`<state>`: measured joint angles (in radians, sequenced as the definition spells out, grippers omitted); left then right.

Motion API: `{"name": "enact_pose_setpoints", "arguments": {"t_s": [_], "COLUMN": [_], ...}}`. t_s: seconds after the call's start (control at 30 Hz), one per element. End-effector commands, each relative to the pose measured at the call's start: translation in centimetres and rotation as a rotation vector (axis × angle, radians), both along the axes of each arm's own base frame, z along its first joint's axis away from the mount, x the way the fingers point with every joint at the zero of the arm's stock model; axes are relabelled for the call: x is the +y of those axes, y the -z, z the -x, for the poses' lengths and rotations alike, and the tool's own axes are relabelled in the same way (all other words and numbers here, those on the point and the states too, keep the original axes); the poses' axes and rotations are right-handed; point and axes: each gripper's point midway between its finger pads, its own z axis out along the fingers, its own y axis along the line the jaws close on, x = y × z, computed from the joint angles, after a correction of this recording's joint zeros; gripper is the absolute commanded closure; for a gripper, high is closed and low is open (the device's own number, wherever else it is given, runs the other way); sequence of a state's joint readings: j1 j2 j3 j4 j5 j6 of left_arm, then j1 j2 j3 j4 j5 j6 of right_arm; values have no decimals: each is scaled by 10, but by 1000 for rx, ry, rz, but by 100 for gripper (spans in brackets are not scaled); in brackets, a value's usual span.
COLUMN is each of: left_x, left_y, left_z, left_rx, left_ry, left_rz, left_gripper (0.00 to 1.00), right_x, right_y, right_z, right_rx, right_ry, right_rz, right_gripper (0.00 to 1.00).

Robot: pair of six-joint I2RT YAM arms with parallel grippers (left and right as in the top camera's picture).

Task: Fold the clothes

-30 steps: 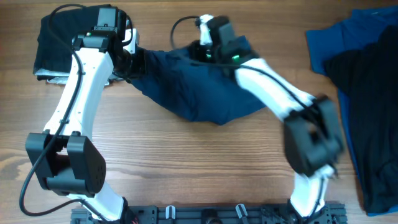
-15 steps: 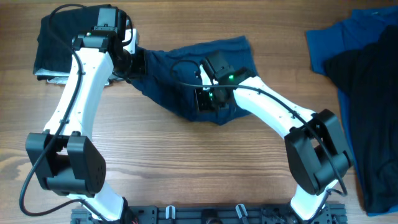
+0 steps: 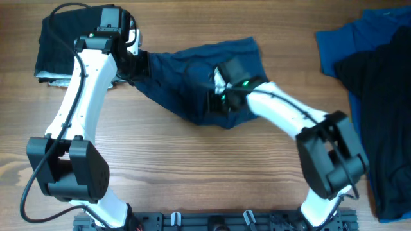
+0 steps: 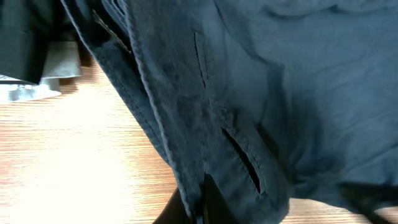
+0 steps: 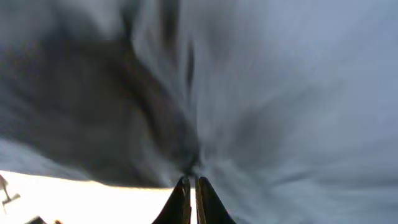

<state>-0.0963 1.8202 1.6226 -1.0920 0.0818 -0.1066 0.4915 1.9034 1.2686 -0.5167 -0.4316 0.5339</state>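
Note:
The dark navy shorts (image 3: 192,83) lie bunched across the middle of the wooden table. My left gripper (image 3: 138,64) is shut on their left edge near the waistband, and that hem with a buttonhole fills the left wrist view (image 4: 249,124). My right gripper (image 3: 218,96) is shut but empty over the shorts' middle; the right wrist view shows its fingers (image 5: 191,186) nearly together with blurred cloth (image 5: 249,93) beyond the tips.
A folded black garment (image 3: 64,45) on light grey cloth (image 4: 25,90) sits at the back left beside my left arm. A brighter blue garment (image 3: 340,45) and a black one (image 3: 385,102) are piled at the right edge.
My right gripper swung from the shorts' far edge down to their middle. The shorts' upper right part now lies flatter. The left arm has not moved.

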Motion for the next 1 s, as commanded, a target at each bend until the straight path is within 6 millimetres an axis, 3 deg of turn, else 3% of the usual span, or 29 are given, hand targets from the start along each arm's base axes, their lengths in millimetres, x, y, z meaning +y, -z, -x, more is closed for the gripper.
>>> {"name": "enact_pose_setpoints", "arguments": {"t_s": [0.0,0.13,0.37,0.57,0.7,0.87,0.97], "left_x": [3,-1,-32,-44,-54,-57,-57], "left_y": [-24,-25,-26,-33,-55,-86,-88], "left_z": [-6,-10,-7,-2,4,1,-1], "left_rx": [-78,-97,-112,-122,-129,-181,-192], "left_ry": [7,26,122,169,218,244,263], "left_rz": [-26,-28,-30,-124,-130,-134,-142], "left_gripper": [96,96,96,96,96,96,96], "right_x": [-23,-30,27,48,53,65,67], "right_y": [-51,-37,4,46,67,71,42], "right_z": [-43,-54,-61,-51,-41,-28,-40], "right_rx": [-131,-127,-124,-64,31,136,97], "right_ry": [55,77,21,8,65,89,29], "right_rz": [-79,-76,-177,-175,-168,-225,-350], "right_gripper": [96,96,96,96,96,96,96]}}
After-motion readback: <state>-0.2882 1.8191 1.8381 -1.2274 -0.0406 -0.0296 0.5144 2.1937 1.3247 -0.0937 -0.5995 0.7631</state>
